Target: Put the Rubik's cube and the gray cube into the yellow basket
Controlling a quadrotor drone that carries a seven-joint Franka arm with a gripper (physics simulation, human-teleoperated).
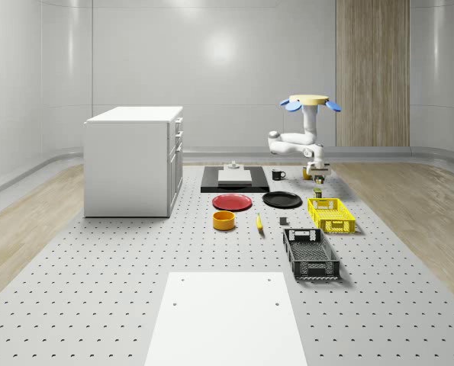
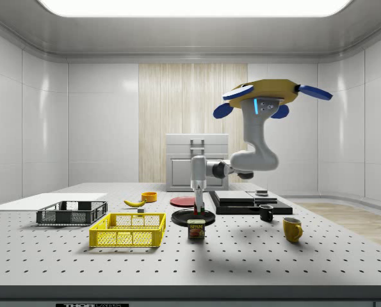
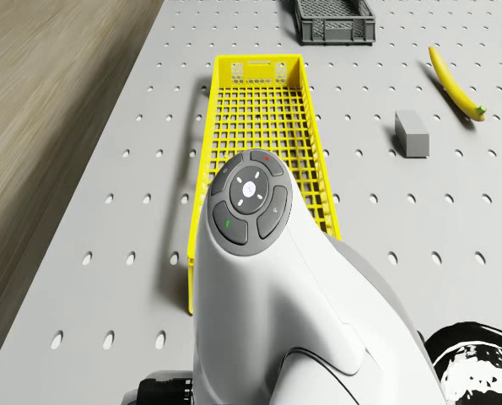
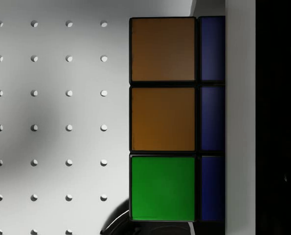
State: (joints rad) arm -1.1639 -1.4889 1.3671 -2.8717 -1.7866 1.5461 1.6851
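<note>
Drone (image 2: 265,96) hovers above the perforated grey worktop (image 1: 97,290); your hand (image 2: 197,217) clamps the multicoloured Rubik's cube (image 4: 162,117) beside the yellow wire basket (image 2: 129,230), whose 3 o'clock side has the small gray cube (image 3: 412,133).

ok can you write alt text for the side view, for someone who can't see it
A drone hovers above a perforated table, its white arm reaching down so the gripper sits just above a small can. A yellow basket lies at the can's left, a dark crate further left.
</note>
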